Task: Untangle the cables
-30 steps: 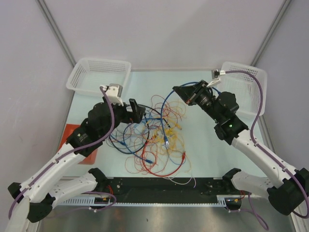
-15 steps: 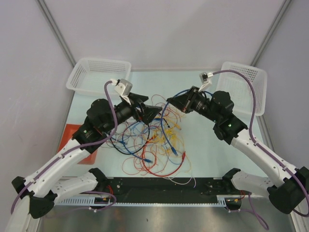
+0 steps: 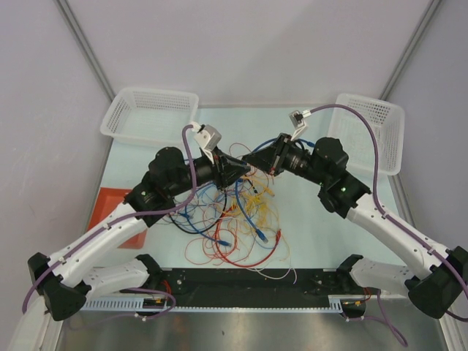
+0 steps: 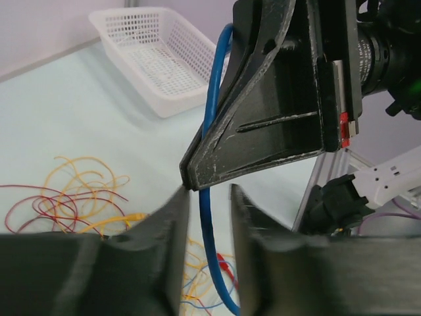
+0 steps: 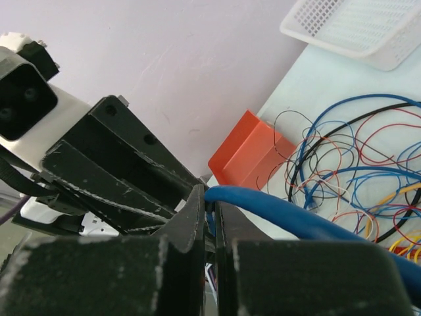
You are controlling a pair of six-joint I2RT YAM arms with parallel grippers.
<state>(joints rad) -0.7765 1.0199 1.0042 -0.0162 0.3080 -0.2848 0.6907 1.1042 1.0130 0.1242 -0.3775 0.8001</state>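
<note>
Many thin, flexible cables [image 3: 235, 219] in red, blue, yellow, orange and black lay in one loose tangle on the pale green bench [image 3: 314, 219], between the two arms. One strand, a blue cable [image 4: 210, 263] with a smooth round jacket, rose out of the heap to the spot above it where both hands met.

The right hand [image 5: 209, 204] was clenched on this blue cable, its two black fingers pressed together with the strand pinched at their tips. The left hand [image 4: 209, 197] was closing. Its fingers stood apart with the blue cable running down through the gap, just below the right hand's tips, and whether either finger touched it could not be told.

The wires looked very light and limp, though springy enough to hold their curls. A lifted strand would probably sag and drag neighbouring loops along rather than come free cleanly. The smooth jacket seemed likely to slip through a light pinch, which could help in sliding a hand along it. The small plug tips looked apt to snag in crossings.

The best hold appeared to be on the bare stretch of blue cable just under the right hand's grip, pinched squarely across the strand where no other wire crossed it.
</note>
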